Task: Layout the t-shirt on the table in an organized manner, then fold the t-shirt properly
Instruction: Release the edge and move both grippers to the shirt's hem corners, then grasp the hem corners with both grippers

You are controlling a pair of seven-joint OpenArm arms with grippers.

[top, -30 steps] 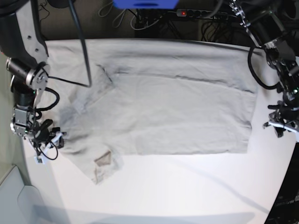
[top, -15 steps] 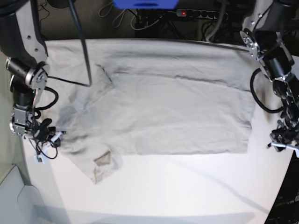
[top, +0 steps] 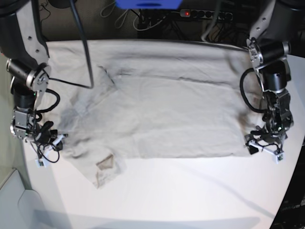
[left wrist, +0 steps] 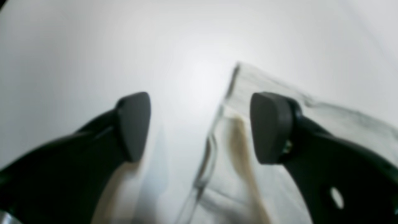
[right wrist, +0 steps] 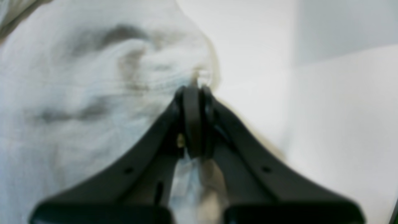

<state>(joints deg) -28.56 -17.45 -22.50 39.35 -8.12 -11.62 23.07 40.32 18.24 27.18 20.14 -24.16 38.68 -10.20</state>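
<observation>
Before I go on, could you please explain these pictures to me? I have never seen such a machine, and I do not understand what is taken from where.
This is a robot with two arms at a white table. The base view looks down on it from above. A grey-beige t-shirt lies spread out there. The other two pictures come from small cameras on the wrists, each looking past that arm's own black fingers. In the right wrist view, the right gripper is shut on an edge of the shirt; in the base view it is the one on the left side. In the left wrist view, the left gripper is open, with the shirt's edge between its fingers; it holds nothing yet. In the base view it sits at the shirt's right corner.
</observation>
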